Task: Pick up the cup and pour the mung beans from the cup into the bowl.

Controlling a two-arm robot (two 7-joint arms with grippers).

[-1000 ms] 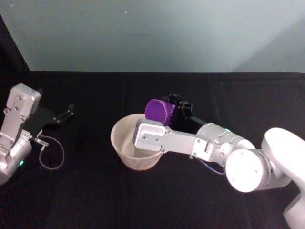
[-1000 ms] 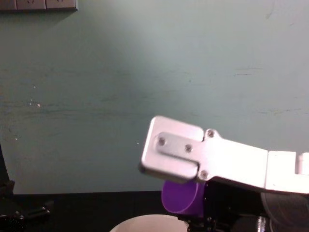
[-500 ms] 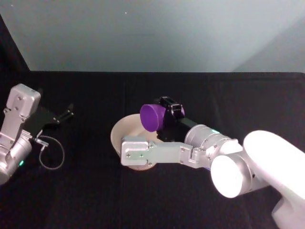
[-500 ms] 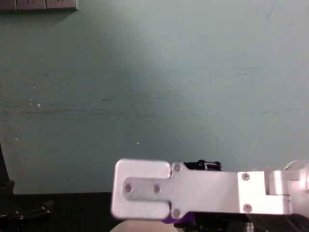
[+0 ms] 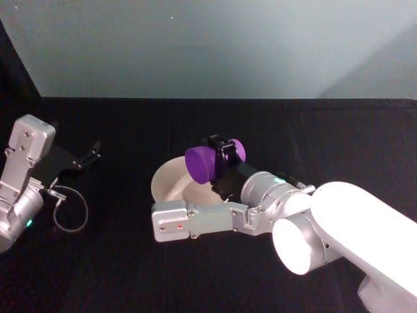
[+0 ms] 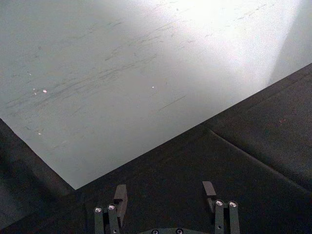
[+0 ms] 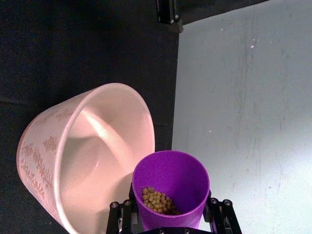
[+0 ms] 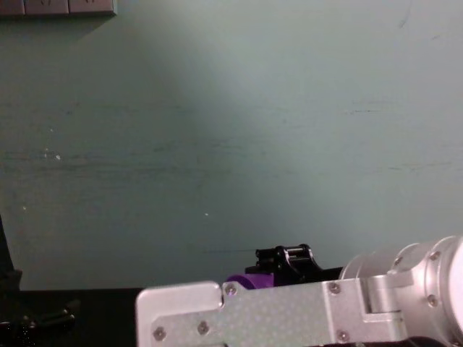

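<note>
Your right end effector [image 5: 220,155] is closed on the cup [image 5: 201,164], with one finger on each side of it. It holds the cup in the air at the far right part of the rim of the bowl [image 5: 163,181]. The cup is tipped well over, so in the head view its open mouth points left. In the right wrist view you look into its mouth, where the mung beans [image 7: 158,201] lie heaped low inside, against the wall nearest the fingers [image 7: 115,210]. From there the cup's rim overlaps the bowl's rim.

The bowl stands upright on the black desk [image 5: 124,274]. The right arm's silver link crosses in front of the bowl and hides its near side. In the chest view that link runs along the bottom, with a sliver of the cup above it.

Your left end effector [image 6: 165,192] sits well to the left of the bowl. Its fingers are spread wide with nothing between them. A thin cable loop [image 5: 68,210] lies on the desk on that same side of the bowl.
</note>
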